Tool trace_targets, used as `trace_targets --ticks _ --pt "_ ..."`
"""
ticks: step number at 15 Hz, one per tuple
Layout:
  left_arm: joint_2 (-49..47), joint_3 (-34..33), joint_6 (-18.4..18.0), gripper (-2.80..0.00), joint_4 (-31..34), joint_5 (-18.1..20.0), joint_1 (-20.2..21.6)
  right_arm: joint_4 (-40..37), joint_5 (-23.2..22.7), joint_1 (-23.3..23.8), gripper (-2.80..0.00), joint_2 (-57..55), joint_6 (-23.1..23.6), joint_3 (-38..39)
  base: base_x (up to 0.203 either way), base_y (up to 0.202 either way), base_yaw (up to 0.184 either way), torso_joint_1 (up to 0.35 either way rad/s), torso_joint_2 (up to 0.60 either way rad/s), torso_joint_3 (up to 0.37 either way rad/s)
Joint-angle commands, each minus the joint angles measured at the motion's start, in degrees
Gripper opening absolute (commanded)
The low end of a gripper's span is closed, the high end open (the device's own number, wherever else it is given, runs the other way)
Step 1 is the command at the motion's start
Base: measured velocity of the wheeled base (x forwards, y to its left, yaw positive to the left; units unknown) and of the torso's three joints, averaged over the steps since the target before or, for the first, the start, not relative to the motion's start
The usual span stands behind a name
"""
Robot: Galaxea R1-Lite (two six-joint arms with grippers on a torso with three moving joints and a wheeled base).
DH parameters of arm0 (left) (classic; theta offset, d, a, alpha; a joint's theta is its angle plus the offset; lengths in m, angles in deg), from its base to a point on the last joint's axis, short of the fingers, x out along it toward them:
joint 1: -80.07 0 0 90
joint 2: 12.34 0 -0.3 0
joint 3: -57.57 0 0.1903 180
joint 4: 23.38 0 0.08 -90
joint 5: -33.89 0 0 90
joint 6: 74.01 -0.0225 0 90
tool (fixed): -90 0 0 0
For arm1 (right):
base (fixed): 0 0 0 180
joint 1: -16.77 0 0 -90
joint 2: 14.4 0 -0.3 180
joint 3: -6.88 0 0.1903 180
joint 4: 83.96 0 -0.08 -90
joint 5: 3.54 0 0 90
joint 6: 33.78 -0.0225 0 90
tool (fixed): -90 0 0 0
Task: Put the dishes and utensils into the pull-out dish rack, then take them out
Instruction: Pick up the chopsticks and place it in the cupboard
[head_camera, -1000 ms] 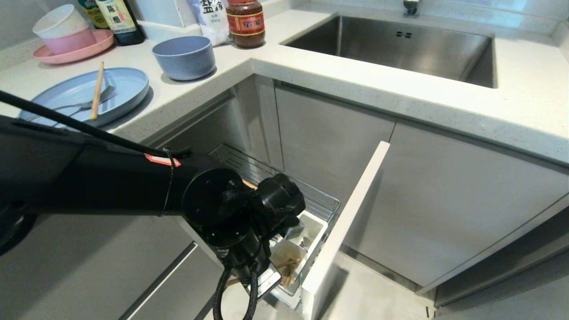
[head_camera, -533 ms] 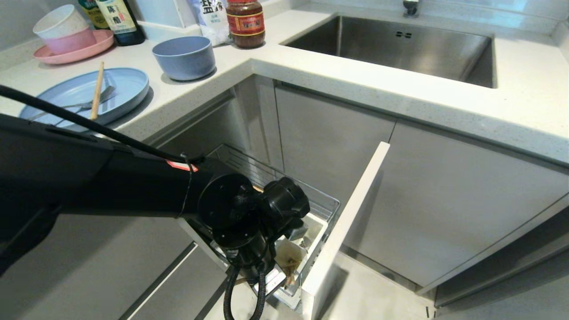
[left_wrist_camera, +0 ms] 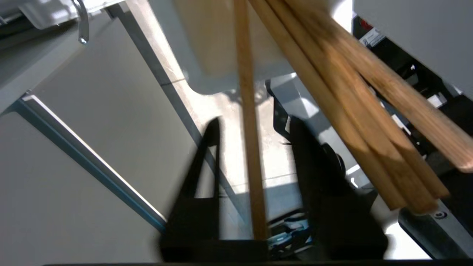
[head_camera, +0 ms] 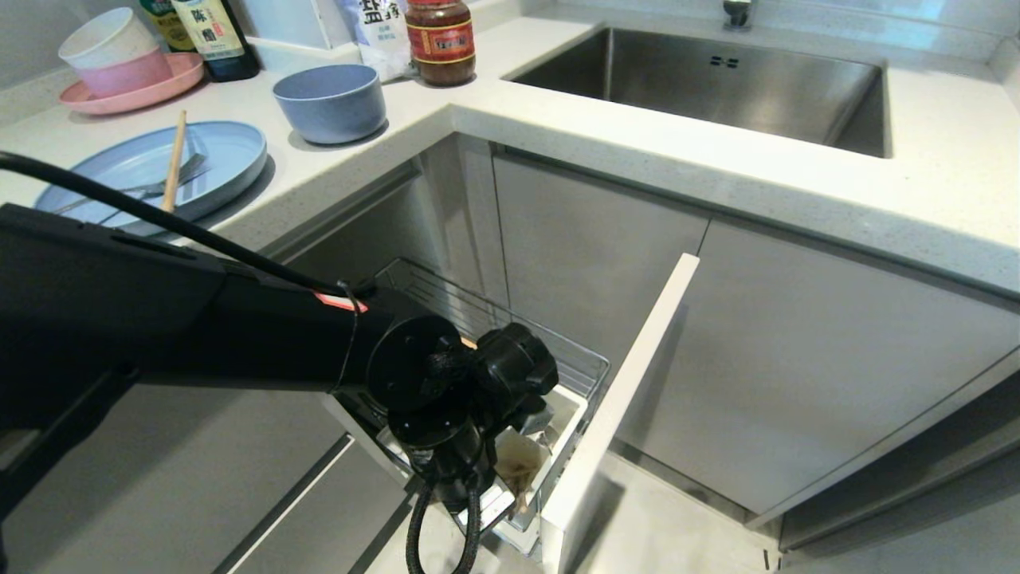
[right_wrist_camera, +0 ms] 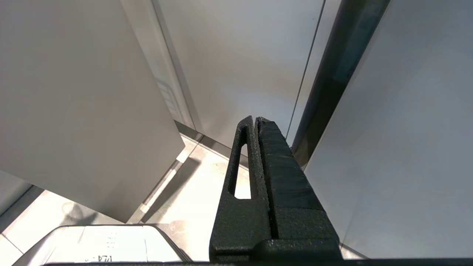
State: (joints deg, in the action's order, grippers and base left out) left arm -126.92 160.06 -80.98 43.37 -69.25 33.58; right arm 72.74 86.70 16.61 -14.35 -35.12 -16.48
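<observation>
Parted jaws on the left gripper [left_wrist_camera: 251,147] stand either side of a single light wooden chopstick [left_wrist_camera: 250,147], with a gap showing between the stick and each black finger [left_wrist_camera: 201,173], so nothing is clamped. A bundle of other wooden chopsticks [left_wrist_camera: 354,111] leans across just beside it. In the head view this left gripper [head_camera: 510,470] points down just beside the white plastic utensil cup [head_camera: 558,414] at the near end of the pull-out chrome wire dish rack [head_camera: 494,319], whose narrow pale-grey front panel [head_camera: 621,399] stands out from the grey cabinet doors [head_camera: 797,359].

Up on the pale speckled counter [head_camera: 637,143] at the far left, the wide light-blue round plate [head_camera: 231,151] carries another wooden chopstick [head_camera: 173,159] and a slim silver fork [head_camera: 127,191] lying across it. Just right of the plate and apart from it sits the deep matte blue-grey bowl [head_camera: 331,100]. Farther back are a pink plate [head_camera: 175,76] holding a stacked pink and white bowl [head_camera: 111,52], a dark bottle [head_camera: 211,36] and a brown jar with a red label [head_camera: 440,40]. A stainless steel sink [head_camera: 717,88] lies to the far right.

Pressed together and holding nothing, the right gripper [right_wrist_camera: 257,122] hangs low beside plain grey cabinet panels [right_wrist_camera: 240,55], above a pale floor [right_wrist_camera: 199,177].
</observation>
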Motion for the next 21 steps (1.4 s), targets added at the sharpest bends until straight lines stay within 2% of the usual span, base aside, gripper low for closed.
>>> trace_targets --ticks 1,11,15,16,18,21 --pt "0.23 0.06 0.03 0.00 0.21 -0.22 0.00 0.01 0.02 -0.02 -2.80 0.21 -0.06 0.09 0.000 0.000 0.000 0.000 0.00 0.000" --pt "7.21 -0.25 0.73 0.00 0.38 -0.70 0.05 0.01 0.02 -0.02 -2.80 0.21 -0.06 0.09 0.000 0.000 0.000 0.000 0.00 0.000" --pt "12.93 -0.88 0.74 0.00 0.39 -3.03 0.93 0.01 0.02 -0.02 -2.80 0.21 0.02 0.09 0.000 0.000 0.000 0.000 0.00 0.000" --pt "14.64 -1.49 0.74 -2.80 0.39 -4.09 1.14 0.01 0.02 -0.02 -2.80 0.21 0.02 0.09 0.000 0.000 0.000 0.000 0.00 0.000" --pt "18.36 -1.98 0.80 -2.80 0.31 -6.87 1.36 0.01 0.02 -0.02 -2.80 0.21 -0.04 0.09 0.000 0.000 0.000 0.000 0.00 0.000" --pt "23.43 -1.63 3.77 -2.80 -0.14 -11.55 1.41 0.01 0.02 -0.02 -2.80 0.21 0.00 0.09 0.000 0.000 0.000 0.000 0.00 0.000"
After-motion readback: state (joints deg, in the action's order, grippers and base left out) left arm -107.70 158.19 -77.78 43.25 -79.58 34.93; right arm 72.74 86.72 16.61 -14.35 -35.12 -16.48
